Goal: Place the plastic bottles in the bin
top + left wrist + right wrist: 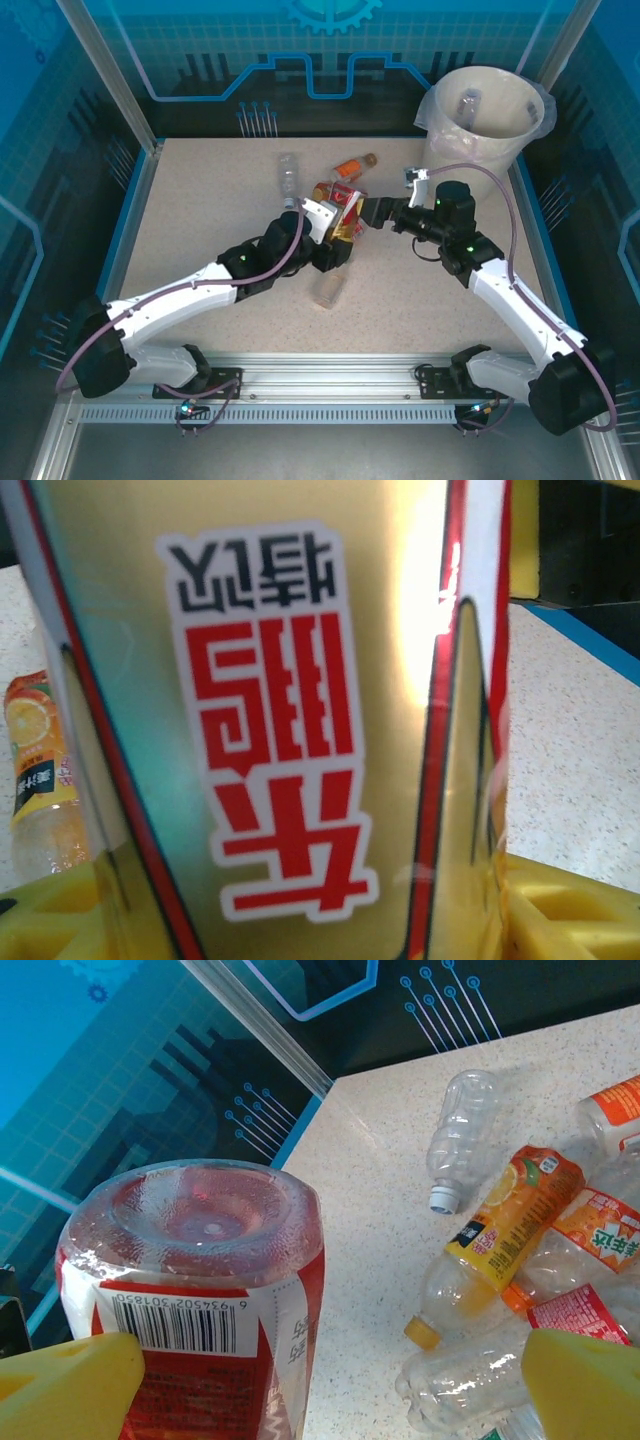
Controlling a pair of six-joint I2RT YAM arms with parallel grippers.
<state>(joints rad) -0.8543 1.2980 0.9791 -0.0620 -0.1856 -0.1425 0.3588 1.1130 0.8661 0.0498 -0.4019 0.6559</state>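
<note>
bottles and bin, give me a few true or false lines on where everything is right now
1. The bin already has a bottle in it. True.
2. The right jaws are shut tight. False: they stand wide open.
3. Every bottle is off the table. False: a pile of bottles lies mid-table.
4. A clear bottle with a white cap lies on its side on the table. True.
5. The label close up in the left wrist view is blue. False: the gold-label bottle between the left jaws carries red characters on gold.
</note>
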